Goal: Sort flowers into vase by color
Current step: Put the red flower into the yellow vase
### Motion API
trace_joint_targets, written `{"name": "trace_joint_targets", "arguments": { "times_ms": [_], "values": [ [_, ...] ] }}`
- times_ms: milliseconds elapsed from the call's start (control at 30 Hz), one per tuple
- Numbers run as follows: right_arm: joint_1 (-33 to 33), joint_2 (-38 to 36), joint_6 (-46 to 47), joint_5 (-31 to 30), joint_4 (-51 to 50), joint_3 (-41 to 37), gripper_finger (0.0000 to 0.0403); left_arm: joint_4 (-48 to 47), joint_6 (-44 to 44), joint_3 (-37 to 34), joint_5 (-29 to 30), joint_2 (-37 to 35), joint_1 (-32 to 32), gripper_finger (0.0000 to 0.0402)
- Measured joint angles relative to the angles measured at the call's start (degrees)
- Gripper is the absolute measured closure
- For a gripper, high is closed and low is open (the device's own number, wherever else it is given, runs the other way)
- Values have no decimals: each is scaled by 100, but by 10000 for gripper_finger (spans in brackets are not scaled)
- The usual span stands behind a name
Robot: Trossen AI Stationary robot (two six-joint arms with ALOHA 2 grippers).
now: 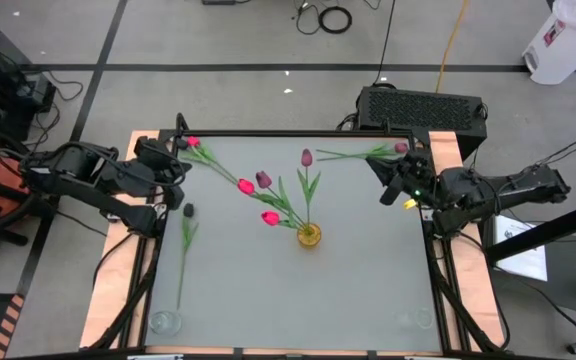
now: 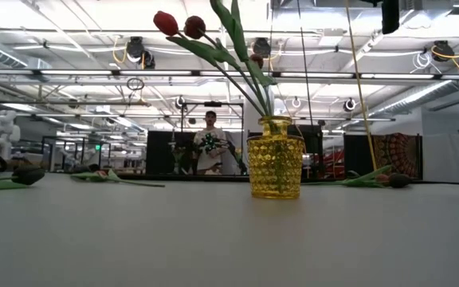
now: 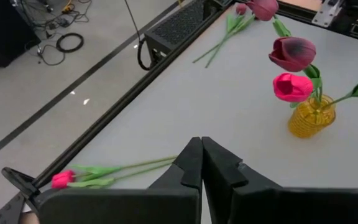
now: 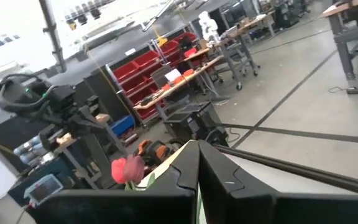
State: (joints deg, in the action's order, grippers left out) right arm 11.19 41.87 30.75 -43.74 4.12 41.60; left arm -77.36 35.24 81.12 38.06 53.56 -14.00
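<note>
A yellow glass vase (image 1: 309, 236) stands mid-table and holds several tulips, their stems stuck in its mouth and their red and maroon heads (image 1: 246, 186) leaning toward the table's left. A pink tulip (image 1: 193, 142) lies flat at the far left corner. A maroon one (image 1: 400, 148) lies at the far right. A dark tulip (image 1: 188, 211) lies along the left side. My left gripper (image 1: 176, 165) is shut above the left edge, over the pink tulip's stem (image 3: 129, 167). My right gripper (image 1: 393, 180) is shut at the right edge, near the maroon tulip's head (image 4: 128, 169). Neither holds anything.
A clear glass (image 1: 165, 322) stands at the near left corner, and another faint one (image 1: 415, 320) at the near right. A black box (image 1: 420, 105) sits behind the far edge. A person (image 2: 210, 147) stands far off in the room. Bare tabletop lies near the front edge.
</note>
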Motion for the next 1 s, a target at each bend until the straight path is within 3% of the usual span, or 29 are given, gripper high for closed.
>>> {"name": "trace_joint_targets", "arguments": {
  "times_ms": [333, 633, 1000],
  "values": [
    [-396, 4, 14, 0, -505, 140, 403, 28, -109, 0, 141, 1, 0, 393],
    [-1037, 105, -217, 27, -2841, 1465, 403, 57, 30, 0, 912, 4, 76, 393],
    [-1655, 316, -1112, 51, -4541, 3011, 403, 298, 26, 0, 1047, 4, 454, 392]
  ]
}}
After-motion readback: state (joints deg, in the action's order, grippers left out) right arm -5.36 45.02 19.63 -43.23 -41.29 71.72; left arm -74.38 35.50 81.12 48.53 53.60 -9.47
